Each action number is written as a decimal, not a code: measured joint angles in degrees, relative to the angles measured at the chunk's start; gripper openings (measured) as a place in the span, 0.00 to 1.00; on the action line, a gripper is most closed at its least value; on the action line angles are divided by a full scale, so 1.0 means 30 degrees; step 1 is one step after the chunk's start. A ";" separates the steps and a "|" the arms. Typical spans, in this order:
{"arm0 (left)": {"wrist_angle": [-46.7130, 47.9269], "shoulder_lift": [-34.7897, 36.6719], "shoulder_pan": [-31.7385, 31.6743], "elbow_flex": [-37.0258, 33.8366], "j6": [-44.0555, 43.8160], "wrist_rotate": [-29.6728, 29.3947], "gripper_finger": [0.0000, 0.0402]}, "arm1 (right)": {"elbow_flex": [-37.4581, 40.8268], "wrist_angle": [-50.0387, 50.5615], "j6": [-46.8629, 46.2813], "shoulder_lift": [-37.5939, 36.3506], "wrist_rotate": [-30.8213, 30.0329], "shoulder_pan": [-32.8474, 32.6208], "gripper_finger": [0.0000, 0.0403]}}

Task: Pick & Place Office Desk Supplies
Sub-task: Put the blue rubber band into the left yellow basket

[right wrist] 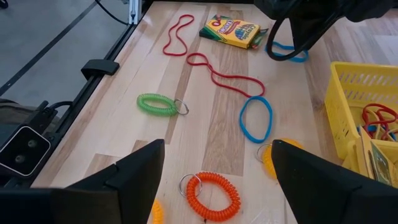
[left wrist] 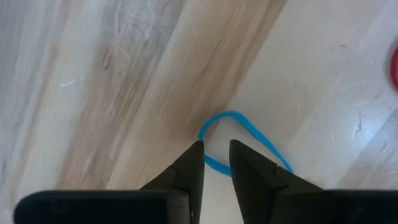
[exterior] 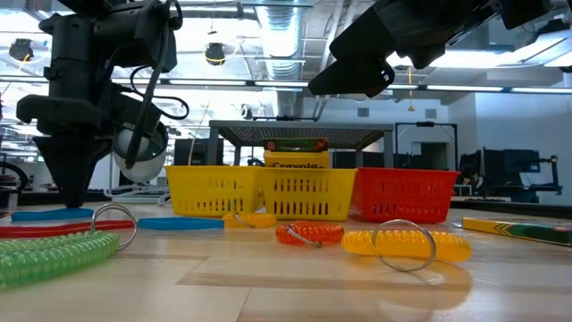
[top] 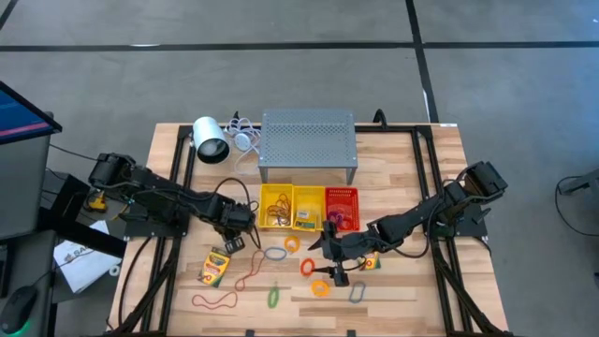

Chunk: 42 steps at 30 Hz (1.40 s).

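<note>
My left gripper point(left wrist: 216, 155) points down at the table, its fingers a narrow gap apart on either side of one strand of a blue rubber band point(left wrist: 249, 127) that lies flat; it is hidden in the high view. My right gripper point(right wrist: 214, 171) hovers wide open above an orange coil ring point(right wrist: 210, 194). A crayon box point(top: 213, 267), red rubber bands point(top: 248, 276), a green coil ring point(top: 273, 296), a second blue band point(top: 274, 253) and a grey ring point(top: 357, 294) lie on the wood.
Two yellow baskets point(top: 278, 192) and a red basket point(top: 342, 192) stand mid-table, holding bands and a crayon box point(exterior: 295, 161). Behind them are the grey perforated stand point(top: 307, 140) and the white lamp point(top: 211, 140). Another crayon box point(top: 372, 263) lies by my right gripper.
</note>
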<state>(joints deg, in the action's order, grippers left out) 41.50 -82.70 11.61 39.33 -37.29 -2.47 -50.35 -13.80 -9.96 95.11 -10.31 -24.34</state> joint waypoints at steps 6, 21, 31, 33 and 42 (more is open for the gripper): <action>0.0010 -0.0590 0.0002 -0.0015 0.0327 0.0104 0.18 | 0.0000 0.0000 0.0000 0.0000 0.0000 0.0000 0.72; -0.0042 -0.0554 -0.0040 -0.0095 0.0502 0.0304 0.10 | 0.0003 -0.0007 0.0000 0.0000 0.0000 0.0000 0.72; 0.0149 -0.0350 -0.0040 -0.0080 0.1351 0.1562 0.00 | 0.0000 -0.0007 -0.0006 0.0000 0.0000 0.0000 0.72; 0.0188 -0.0342 -0.0040 -0.0080 0.1352 0.1823 0.00 | 0.0000 -0.0007 -0.0007 0.0000 0.0000 0.0000 0.72; 0.0345 -0.0130 -0.0143 0.0059 0.1359 0.1920 0.00 | 0.0007 -0.0024 -0.0007 0.0000 0.0000 0.0000 0.72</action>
<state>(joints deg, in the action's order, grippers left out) 42.53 -83.09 11.18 39.51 -33.21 3.29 -50.33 -13.88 -9.98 95.11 -10.31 -24.34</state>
